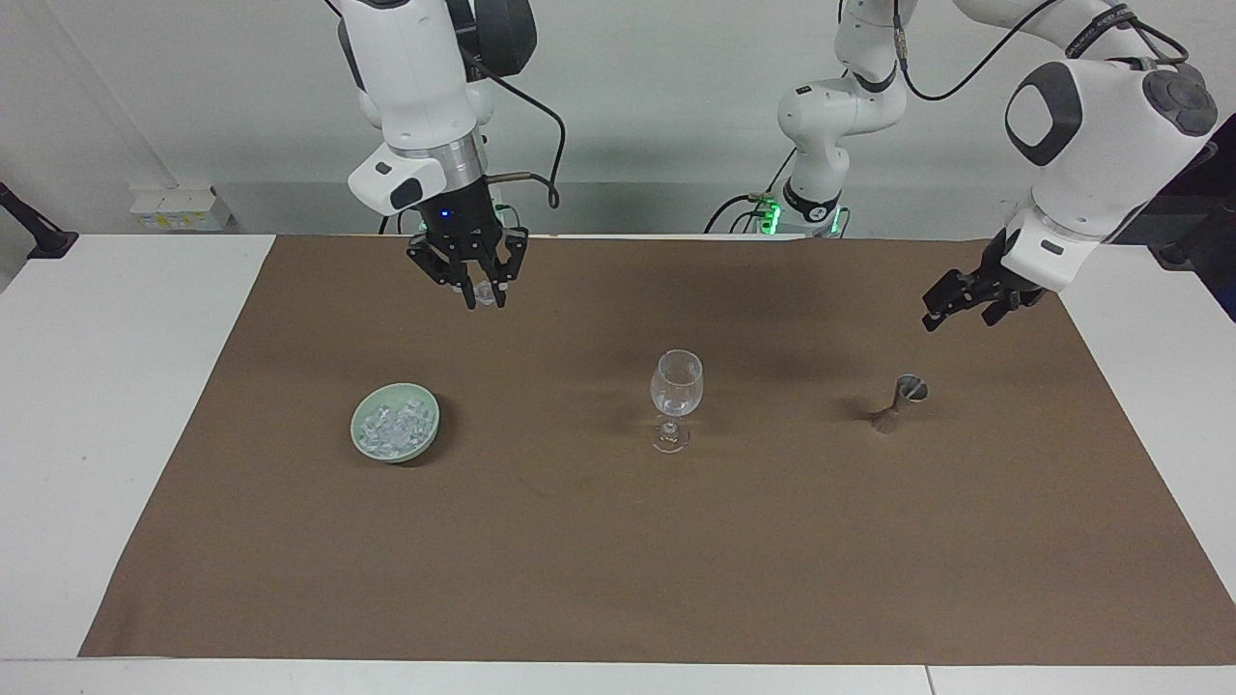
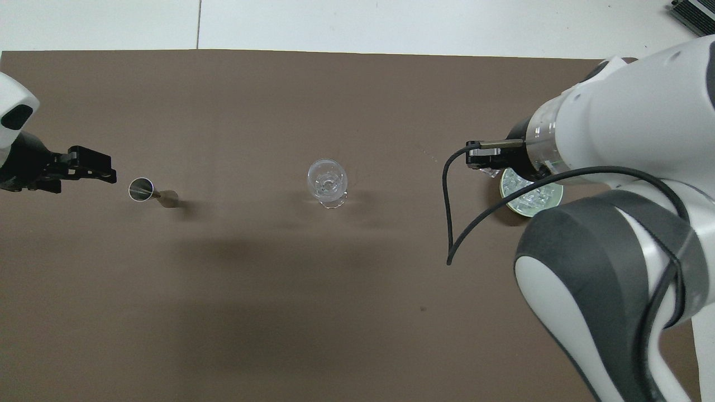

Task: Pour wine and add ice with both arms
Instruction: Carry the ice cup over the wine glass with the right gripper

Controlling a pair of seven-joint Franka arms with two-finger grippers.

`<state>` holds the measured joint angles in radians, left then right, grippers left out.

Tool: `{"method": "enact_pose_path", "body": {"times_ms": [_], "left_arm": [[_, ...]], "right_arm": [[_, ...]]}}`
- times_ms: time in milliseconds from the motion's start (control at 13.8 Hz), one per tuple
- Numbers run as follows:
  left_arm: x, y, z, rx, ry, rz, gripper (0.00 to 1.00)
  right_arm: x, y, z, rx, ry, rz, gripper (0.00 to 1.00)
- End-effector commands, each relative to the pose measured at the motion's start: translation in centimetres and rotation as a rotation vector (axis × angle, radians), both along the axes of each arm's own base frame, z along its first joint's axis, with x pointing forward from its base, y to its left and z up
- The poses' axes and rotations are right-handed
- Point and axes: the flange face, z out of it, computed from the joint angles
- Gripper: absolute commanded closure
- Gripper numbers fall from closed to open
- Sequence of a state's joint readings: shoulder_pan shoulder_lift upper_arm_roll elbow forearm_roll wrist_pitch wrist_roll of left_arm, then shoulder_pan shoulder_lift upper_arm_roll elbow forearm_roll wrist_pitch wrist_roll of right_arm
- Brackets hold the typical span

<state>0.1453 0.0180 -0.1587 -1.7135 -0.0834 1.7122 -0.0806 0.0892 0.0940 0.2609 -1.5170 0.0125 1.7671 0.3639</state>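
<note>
My right gripper (image 1: 480, 290) hangs high over the mat, just off the rim of the green bowl (image 1: 395, 436) on the glass's side. It is shut on one small clear ice cube (image 1: 486, 293), which also shows at the right gripper's tip (image 2: 490, 167). More ice (image 1: 391, 428) fills the bowl, half covered by the arm from overhead (image 2: 530, 196). The empty stemmed glass (image 1: 675, 396) (image 2: 327, 181) stands mid-mat. My left gripper (image 1: 951, 301) (image 2: 84, 173) hovers open above the mat beside the steel jigger (image 1: 903, 401) (image 2: 146, 190). No wine shows.
A brown mat (image 1: 618, 560) covers most of the white table (image 1: 97, 386). A loose black cable (image 2: 447, 223) droops from the right wrist over the mat between bowl and glass. The right arm's big links (image 2: 603, 268) cover that end in the overhead view.
</note>
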Motion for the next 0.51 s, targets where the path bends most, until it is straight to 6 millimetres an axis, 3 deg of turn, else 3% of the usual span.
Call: {"method": "enact_pose_path", "body": {"times_ms": [0, 361, 434], "left_arm": [[-2.2, 0.2, 3.1, 0.035, -0.016, -0.049, 0.0], [-4.2, 0.4, 7.7, 0.101, -0.004, -0.06, 0.0], [-4.6, -0.1, 7.7, 0.106, 0.017, -0.07, 0.0]], "right_arm": [[0.7, 3.3, 0.5, 0.009, 0.022, -0.033, 1.0], [1.6, 9.0, -0.9, 0.04, 0.038, -0.098, 1.0], [1.9, 10.6, -1.0, 0.051, 0.034, -0.11, 1.0]]}}
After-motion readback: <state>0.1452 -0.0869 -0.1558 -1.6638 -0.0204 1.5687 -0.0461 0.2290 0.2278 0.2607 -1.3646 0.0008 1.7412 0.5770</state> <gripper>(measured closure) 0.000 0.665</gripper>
